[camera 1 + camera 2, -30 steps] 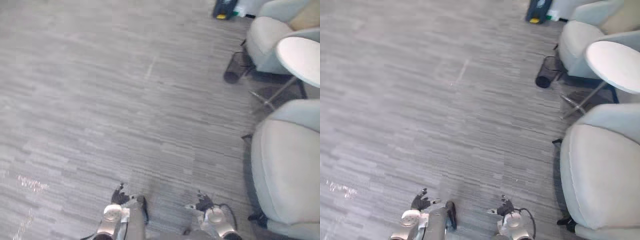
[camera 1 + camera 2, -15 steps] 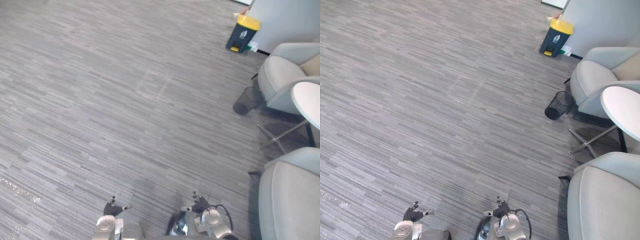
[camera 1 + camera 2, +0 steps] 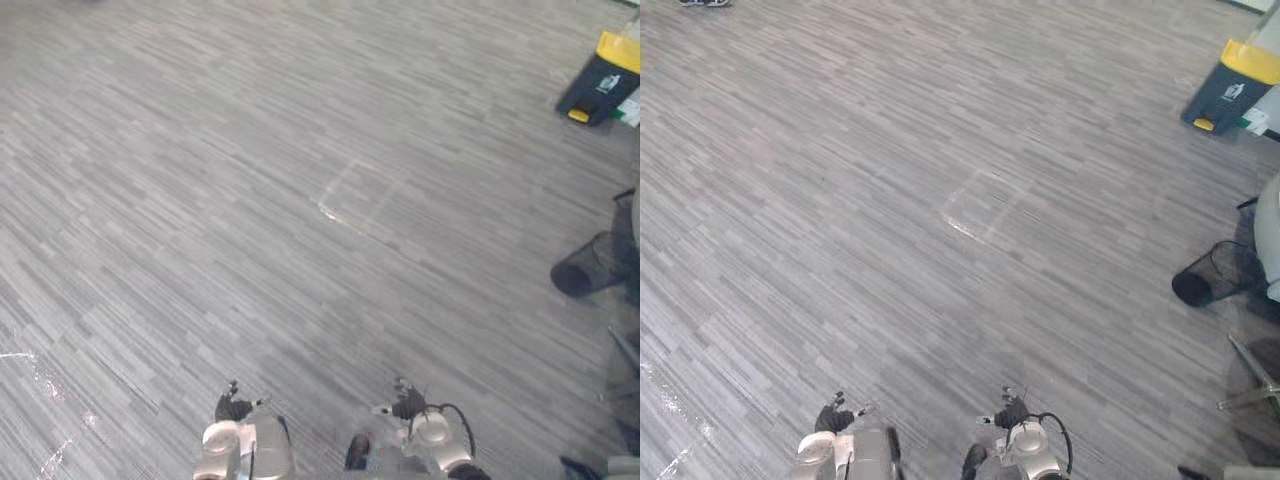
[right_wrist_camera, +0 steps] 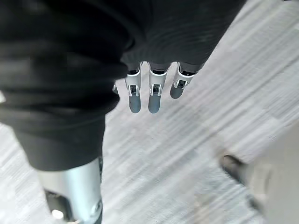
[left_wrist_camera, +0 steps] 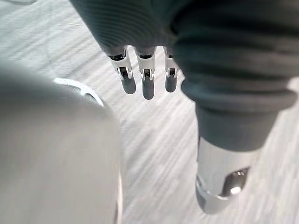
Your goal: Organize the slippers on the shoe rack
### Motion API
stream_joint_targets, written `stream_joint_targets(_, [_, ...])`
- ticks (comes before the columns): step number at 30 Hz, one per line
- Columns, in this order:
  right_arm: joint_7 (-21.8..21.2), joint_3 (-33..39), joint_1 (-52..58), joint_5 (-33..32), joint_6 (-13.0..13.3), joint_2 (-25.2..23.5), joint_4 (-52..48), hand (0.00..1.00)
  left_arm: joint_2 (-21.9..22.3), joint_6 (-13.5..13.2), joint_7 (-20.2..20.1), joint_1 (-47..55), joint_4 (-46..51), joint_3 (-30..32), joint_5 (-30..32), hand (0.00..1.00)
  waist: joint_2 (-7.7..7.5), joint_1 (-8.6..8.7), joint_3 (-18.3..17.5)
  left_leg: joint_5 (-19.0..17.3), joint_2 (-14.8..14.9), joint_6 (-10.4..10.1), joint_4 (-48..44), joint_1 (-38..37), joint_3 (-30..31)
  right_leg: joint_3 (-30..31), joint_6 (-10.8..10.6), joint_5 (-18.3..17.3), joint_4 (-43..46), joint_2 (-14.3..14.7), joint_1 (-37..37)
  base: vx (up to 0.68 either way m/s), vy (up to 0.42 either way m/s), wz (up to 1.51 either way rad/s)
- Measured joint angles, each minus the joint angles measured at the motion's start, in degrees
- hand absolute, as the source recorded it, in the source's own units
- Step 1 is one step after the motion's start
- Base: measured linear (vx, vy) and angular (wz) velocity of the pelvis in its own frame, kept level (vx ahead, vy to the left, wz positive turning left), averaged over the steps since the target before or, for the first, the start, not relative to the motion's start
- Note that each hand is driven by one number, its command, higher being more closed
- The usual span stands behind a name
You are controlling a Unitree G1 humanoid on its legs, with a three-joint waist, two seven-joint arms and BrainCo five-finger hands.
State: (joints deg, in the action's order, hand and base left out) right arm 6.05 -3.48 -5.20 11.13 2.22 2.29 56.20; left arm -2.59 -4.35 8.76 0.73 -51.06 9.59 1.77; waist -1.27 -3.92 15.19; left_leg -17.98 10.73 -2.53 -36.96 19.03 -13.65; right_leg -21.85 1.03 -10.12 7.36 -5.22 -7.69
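Observation:
My left hand (image 5: 147, 86) hangs over the grey striped carpet with its fingers straight and nothing between them and the thumb (image 5: 223, 179). My right hand (image 4: 156, 96) hangs the same way, fingers straight and empty, its thumb (image 4: 74, 198) apart from them. In the eye views both hands sit low at the near edge, the left hand (image 3: 234, 407) and the right hand (image 3: 406, 404), a little apart above bare carpet.
A dark bin with a yellow lid (image 3: 1231, 84) stands far right. A black mesh wastebasket (image 3: 1206, 279) stands at the right, beside a pale chair's edge (image 3: 1270, 238) and a metal leg (image 3: 1251, 372). A faint square mark (image 3: 981, 204) shows mid-floor.
The camera has swung, so the whole scene has slid to the right: the pale chairs and round table have mostly left the view. Both hands still hang straight and empty.

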Motion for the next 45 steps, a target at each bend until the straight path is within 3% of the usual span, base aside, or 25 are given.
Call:
stream_joint_targets(1, [0.10,-0.12,0.04,0.02,0.06,0.01,-0.20,0.00,0.05,-0.08,0.01,-0.15,0.26,-0.10,-0.18,0.00,0.04,-0.42,-0.01,6.54,-1.58,-0.16,12.21,0.84,1.46,-0.08,-2.52,-1.30,-0.35,-1.07,-1.90,0.45,0.258,-0.14])
stream_joint_targets(2, [0.14,-0.16,0.12,0.02,0.06,0.21,-0.19,0.00,0.09,-0.16,-0.04,-0.15,0.36,-0.09,-0.56,0.00,0.41,-0.57,-0.16,12.62,-2.07,0.09,14.38,0.76,2.01,0.24,-4.02,-1.97,-0.64,-0.89,-2.73,0.56,0.313,0.04])
stream_joint_targets(3, [0.21,-1.38,0.10,0.04,0.09,-0.83,0.34,0.00,-1.14,-0.14,0.04,-0.79,0.07,-0.53,-0.69,0.00,-2.33,-0.66,-0.26,14.70,-4.61,1.76,14.32,-0.06,1.61,0.70,-5.74,-1.84,-1.75,-3.28,-4.40,0.38,0.204,0.13])
stream_joint_targets(5, [0.23,-1.74,-0.41,0.09,0.21,-1.57,0.82,0.00,-2.14,-0.10,0.02,-1.18,-0.09,-0.12,-1.14,0.00,-3.00,-1.17,-0.18,11.31,-4.30,2.26,11.40,0.70,1.69,0.99,-6.78,1.14,-0.52,-3.53,-4.38,0.41,0.221,0.07])
stream_joint_targets(8, [0.14,-1.51,-0.10,0.14,0.22,-1.90,0.96,0.00,-2.74,0.45,0.03,-0.87,-1.44,-0.25,-0.78,0.00,-3.01,-1.68,-0.14,3.99,-4.54,3.49,8.26,-4.38,0.38,3.94,-9.37,2.66,17.29,-7.68,-0.76,0.45,0.267,-0.13])
stream_joint_targets(10, [-0.44,-1.57,0.71,0.16,0.43,-2.28,0.93,0.00,-4.14,1.58,0.03,-0.52,-3.14,-1.07,-0.01,0.00,-2.47,-1.11,0.13,0.92,-5.45,3.95,9.69,-11.26,-0.66,4.66,-6.60,2.54,39.70,-11.85,6.84,0.38,0.209,-0.25])
stream_joint_targets(12, [-0.90,-1.76,1.28,0.10,0.43,-2.28,0.93,0.00,-4.54,2.08,0.05,0.48,-3.60,-1.41,0.31,0.00,-2.35,-0.19,0.02,0.63,-5.78,4.08,13.08,-15.94,-0.78,2.60,-5.47,0.48,46.76,-11.85,10.90,0.40,0.119,0.04])
stream_joint_targets(14, [-1.24,-1.82,1.57,0.11,0.50,-2.17,0.84,0.00,-4.69,2.13,0.06,1.23,-3.60,-1.56,0.29,0.00,-2.30,0.41,0.00,0.80,-5.86,4.01,17.13,-20.47,-1.31,-1.51,-4.01,-2.34,45.47,-11.26,14.81,0.40,0.075,-0.05])
stream_joint_targets(17, [-1.29,-1.82,0.68,0.11,0.67,-1.81,0.84,0.00,-3.87,2.13,-0.01,0.98,-4.55,-2.11,0.35,0.00,-1.13,1.14,0.35,0.86,-5.11,3.88,22.24,-25.68,-2.51,-4.37,-3.45,-2.02,21.15,-4.90,19.68,0.38,0.018,-0.13])
stream_joint_targets(19, [-1.32,-1.68,0.60,0.14,0.63,-1.75,0.77,0.00,-3.08,2.14,-0.10,0.66,-4.77,-2.84,0.46,0.00,-1.30,1.31,0.31,0.63,-5.80,2.31,25.39,-29.76,-3.37,-4.15,-3.23,7.45,1.45,-0.90,21.72,0.48,-0.069,0.12])
stream_joint_targets(20, [-1.33,-1.69,0.62,0.15,0.61,-1.74,0.77,0.00,-2.98,2.13,-0.12,0.67,-4.80,-2.92,0.44,0.00,-1.42,1.33,0.33,0.45,-6.07,1.74,25.75,-30.55,-3.16,-3.93,-3.15,8.43,0.46,-0.68,21.87,0.56,-0.134,0.34])
stream_joint_targets(22, [-1.33,-1.44,0.93,0.19,0.64,-0.85,0.67,0.00,-2.14,2.13,-0.17,1.25,-5.23,-2.96,0.77,0.00,-1.15,2.25,-0.77,-2.54,-6.19,-1.53,26.60,-35.84,0.13,1.02,1.23,14.10,6.53,-0.07,22.90,0.57,-0.167,0.51])
stream_joint_targets(23, [-1.33,-1.08,0.98,0.18,0.59,-0.48,0.96,0.00,-1.33,2.10,-0.23,1.70,-5.76,-2.99,1.07,0.00,0.31,2.25,-2.00,-2.68,-5.52,-1.74,24.53,-35.00,1.09,1.30,2.26,10.98,11.29,-0.01,24.88,0.46,-0.136,0.38])
stream_joint_targets(24, [-1.35,-0.95,1.08,0.17,0.55,-0.38,1.04,0.00,-0.92,2.02,-0.30,1.91,-5.70,-2.84,0.99,0.00,0.53,2.26,-2.64,-2.68,-4.91,-1.74,22.22,-34.23,1.77,0.94,2.33,9.46,12.64,-0.06,25.24,0.60,-0.206,0.25])
stream_joint_targets(26, [-1.54,0.40,1.37,0.14,0.49,0.11,0.79,0.00,0.08,1.80,-0.31,1.84,-5.33,-2.41,0.96,0.00,2.76,2.37,-3.26,-1.20,-0.77,-2.79,2.70,-26.38,5.01,-0.89,3.03,5.32,13.87,1.55,22.80,0.65,-0.216,0.08])
stream_joint_targets(27, [-1.45,0.60,1.35,0.09,0.38,0.56,0.75,0.00,1.17,1.92,-0.58,1.74,-5.31,-1.57,1.01,0.00,4.87,2.41,-3.17,5.32,2.98,-5.30,-11.35,-20.99,6.38,-1.12,4.15,3.32,13.18,3.71,19.38,0.44,-0.091,-0.14])
stream_joint_targets(30, [-1.40,0.66,1.83,0.00,-0.25,0.19,1.02,0.00,1.23,1.73,-1.30,1.53,-4.12,-1.53,0.96,0.00,4.27,2.19,-2.23,4.25,6.86,-4.04,-26.78,-14.54,3.96,0.13,4.31,0.23,10.61,5.33,11.71,0.54,-0.065,-0.16])
stream_joint_targets(33, [-1.36,0.61,2.20,-0.60,-0.61,-0.28,1.26,0.00,0.43,1.54,-1.27,1.37,-2.54,-1.44,0.86,0.00,2.32,1.76,-1.82,1.62,5.80,-1.59,-24.45,-8.38,1.45,1.76,3.43,-0.36,5.24,5.24,5.04,0.48,0.004,-0.25])
stream_joint_targets(35, [-1.19,0.72,1.69,-1.14,-0.84,-0.15,2.32,0.00,0.69,0.81,-1.28,0.82,-0.88,-0.26,0.27,0.00,1.32,0.05,-1.21,-0.45,0.33,-0.84,-3.66,-2.99,3.05,6.46,1.78,-0.06,1.54,3.48,0.50,0.43,0.148,-0.83])
stream_joint_targets(36, [-1.19,0.75,1.50,-1.15,-0.85,-0.19,2.33,0.00,0.70,0.81,-1.31,0.76,-0.67,-0.21,0.21,0.00,1.10,0.03,-1.05,-0.25,-0.46,-0.85,-0.97,-2.63,3.61,6.95,1.33,-0.27,1.38,3.02,0.16,0.42,0.241,-0.87])
stream_joint_targets(37, [-1.01,1.06,0.91,-1.13,-0.76,-0.35,2.33,0.00,0.72,0.79,-1.25,0.55,-0.20,-0.01,0.19,0.00,0.60,-0.01,-0.65,4.14,-3.42,-1.56,10.89,-1.83,7.20,9.22,-1.19,-1.56,1.25,1.02,-0.92,0.33,0.231,-0.66])
stream_joint_targets(39, [-0.83,0.88,1.11,-1.08,-0.59,0.14,2.89,0.00,1.40,0.78,-1.17,0.73,-0.52,-0.14,-0.31,0.00,1.27,-0.41,-0.90,14.66,-4.30,-2.27,16.62,-3.78,8.66,12.42,-4.21,-3.33,0.95,0.27,-2.36,0.48,0.346,-0.86])
stream_joint_targets(40, [-0.82,0.25,1.18,-1.02,-0.59,-1.21,3.46,0.00,0.17,0.80,-1.18,0.55,-0.50,-0.33,-0.73,0.00,-1.01,-0.50,-1.22,10.52,-5.68,-0.91,14.06,-4.00,6.78,13.48,-4.26,-3.63,1.61,-1.97,-2.66,0.45,0.310,-0.69])
stream_joint_targets(42, [-0.83,0.25,1.59,-0.92,-0.61,-1.86,3.47,0.00,-0.26,0.93,-1.24,0.03,-0.64,-0.41,-0.87,0.00,-1.53,-0.94,-1.23,6.32,-5.73,0.06,9.95,-4.05,5.41,14.16,-4.75,-3.32,5.51,-3.00,-1.95,0.43,0.276,-0.52])
stream_joint_targets(45, [-1.13,0.22,2.76,0.16,-0.56,-2.17,3.30,0.00,-0.85,1.02,-1.16,0.09,-2.03,-1.06,-0.93,0.00,-2.09,-1.51,-1.46,1.95,-6.06,2.71,10.02,-11.01,-0.13,15.12,-7.25,-2.19,29.09,-7.73,6.49,0.43,0.277,-0.67])
